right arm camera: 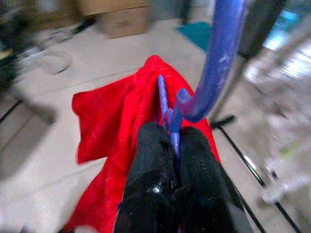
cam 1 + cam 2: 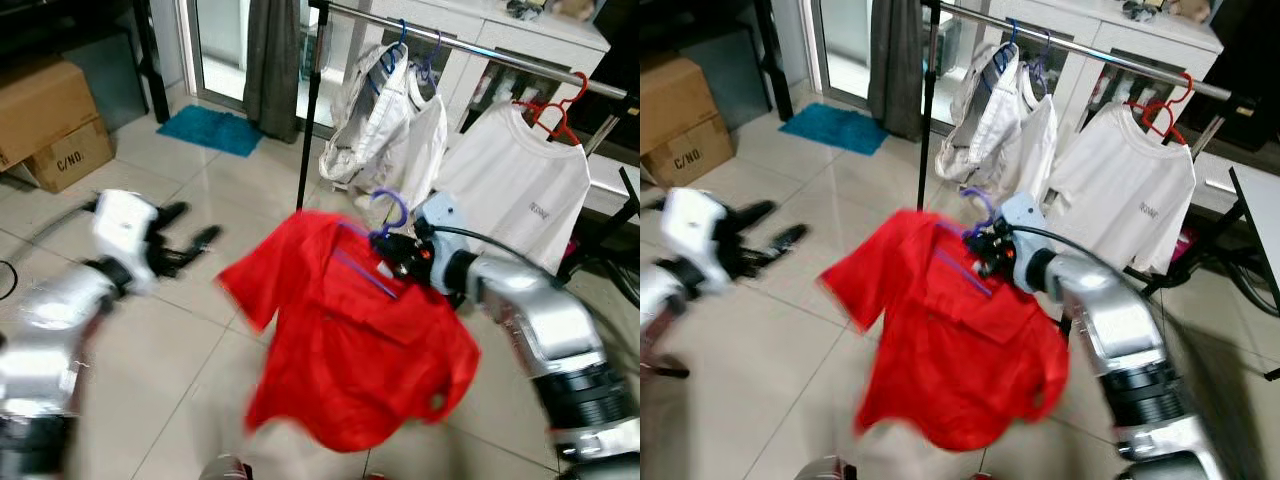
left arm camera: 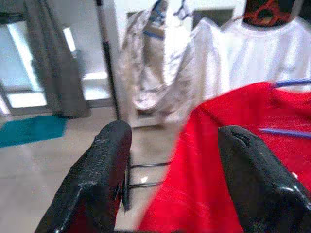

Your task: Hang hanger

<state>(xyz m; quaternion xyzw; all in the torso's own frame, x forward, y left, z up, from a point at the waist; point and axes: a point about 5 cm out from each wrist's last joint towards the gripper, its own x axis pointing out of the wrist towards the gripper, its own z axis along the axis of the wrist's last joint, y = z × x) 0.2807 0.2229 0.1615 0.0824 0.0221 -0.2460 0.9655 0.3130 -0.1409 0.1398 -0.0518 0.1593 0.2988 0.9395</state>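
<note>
One metal clothes rail (image 2: 470,45) carries three pale garments: two on blue hangers, one white T-shirt (image 2: 520,185) on a red hanger. One red T-shirt (image 2: 360,330) hangs in mid-air before the rail on a single purple plastic hanger (image 2: 385,215). The right gripper (image 1: 174,145) pinches that hanger's neck below its curved hook. The left gripper (image 2: 190,240), fingers spread, holds nothing

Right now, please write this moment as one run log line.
right end effector: shut on purple hanger | red shirt: hanging from it | left end effector: open | rail: not reached
</note>
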